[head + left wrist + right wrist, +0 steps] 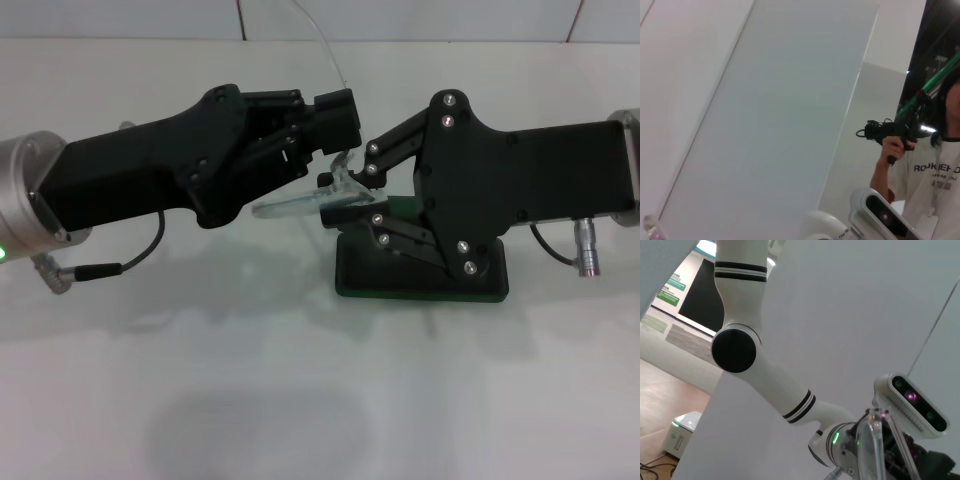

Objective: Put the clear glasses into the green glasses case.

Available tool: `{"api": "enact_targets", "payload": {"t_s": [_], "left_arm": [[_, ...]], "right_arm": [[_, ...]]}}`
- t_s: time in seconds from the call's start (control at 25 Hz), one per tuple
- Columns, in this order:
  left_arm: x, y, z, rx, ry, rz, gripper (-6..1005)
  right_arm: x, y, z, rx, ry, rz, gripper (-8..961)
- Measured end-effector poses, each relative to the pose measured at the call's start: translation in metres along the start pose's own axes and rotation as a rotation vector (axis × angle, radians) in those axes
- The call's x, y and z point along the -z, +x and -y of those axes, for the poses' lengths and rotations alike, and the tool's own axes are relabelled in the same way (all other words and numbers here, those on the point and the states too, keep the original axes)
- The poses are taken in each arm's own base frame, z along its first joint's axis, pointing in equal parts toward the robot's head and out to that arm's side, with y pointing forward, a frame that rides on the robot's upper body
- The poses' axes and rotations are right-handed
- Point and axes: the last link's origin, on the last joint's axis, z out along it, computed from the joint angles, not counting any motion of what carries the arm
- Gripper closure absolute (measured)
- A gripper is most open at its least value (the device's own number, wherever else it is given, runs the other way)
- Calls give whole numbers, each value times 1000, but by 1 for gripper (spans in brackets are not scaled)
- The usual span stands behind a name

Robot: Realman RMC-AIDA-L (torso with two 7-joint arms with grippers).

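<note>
Left gripper: the left gripper [335, 125] reaches in from the left, above the table [300, 400], at the far end of the clear glasses [320, 198]; whether its fingers clamp the frame I cannot tell.
Right gripper: the right gripper [352, 190] comes in from the right, its two fingers closed on the bridge end of the frame, just left of the case.
Clear glasses: held in the air between the two grippers, one thin arm sweeping up and away toward the far wall; in the right wrist view a clear lens [871, 450] stands close before the camera.
Green glasses case: the green glasses case [400, 280] lies on the table under the right gripper — largely hidden, so open or shut cannot be told.
Progress: the glasses are lifted but not yet in the case — lowering them in and letting go remain, by my judgement.
</note>
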Motion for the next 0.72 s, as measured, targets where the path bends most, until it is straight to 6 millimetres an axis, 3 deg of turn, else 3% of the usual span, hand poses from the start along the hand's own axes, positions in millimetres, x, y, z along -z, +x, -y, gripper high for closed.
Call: {"api": "enact_targets", "payload": {"t_s": [0.72], "left_arm": [[2, 0, -2, 7, -21, -27, 869]], "right_arm": [[2, 3, -1, -14, 12, 18, 838]]}}
